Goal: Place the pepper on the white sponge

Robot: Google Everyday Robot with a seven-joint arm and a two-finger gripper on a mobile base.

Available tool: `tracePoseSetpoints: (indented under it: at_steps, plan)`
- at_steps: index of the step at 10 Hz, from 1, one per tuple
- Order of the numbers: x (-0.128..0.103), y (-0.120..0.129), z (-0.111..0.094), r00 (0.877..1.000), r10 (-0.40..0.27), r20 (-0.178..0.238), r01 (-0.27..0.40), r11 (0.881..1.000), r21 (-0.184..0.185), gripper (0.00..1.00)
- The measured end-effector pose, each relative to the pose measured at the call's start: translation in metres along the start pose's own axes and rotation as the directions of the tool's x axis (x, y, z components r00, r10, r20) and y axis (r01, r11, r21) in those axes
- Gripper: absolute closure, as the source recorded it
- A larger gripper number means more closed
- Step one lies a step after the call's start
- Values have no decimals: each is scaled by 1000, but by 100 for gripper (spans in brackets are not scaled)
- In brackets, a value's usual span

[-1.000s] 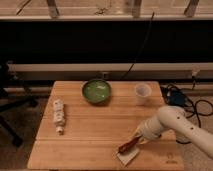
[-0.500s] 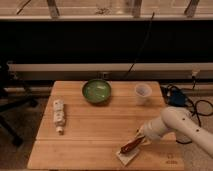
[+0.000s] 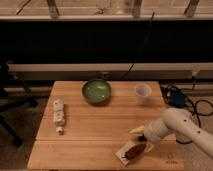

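The dark red-brown pepper (image 3: 133,150) lies on the flat cream-white sponge (image 3: 124,152) near the front edge of the wooden table (image 3: 90,125), right of centre. My gripper (image 3: 141,139) is at the end of the white arm coming in from the right, just above and behind the pepper, close to its right end. Whether it touches the pepper does not show.
A green bowl (image 3: 96,91) stands at the back middle of the table. A white cup (image 3: 143,93) stands at the back right. A white tube with markings (image 3: 59,115) lies at the left. Cables and a blue object (image 3: 176,98) lie beyond the right edge.
The arm has shifted slightly and risen a little. The pepper has shifted a little toward the front right; the sponge stays in the same spot at the front of the table.
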Motion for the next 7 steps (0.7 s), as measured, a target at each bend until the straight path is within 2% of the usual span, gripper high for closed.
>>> tracePoseSetpoints:
  at_steps: [7]
  plan:
    - [1,-3,-5,1000,7,-14,-7,1000,10,20]
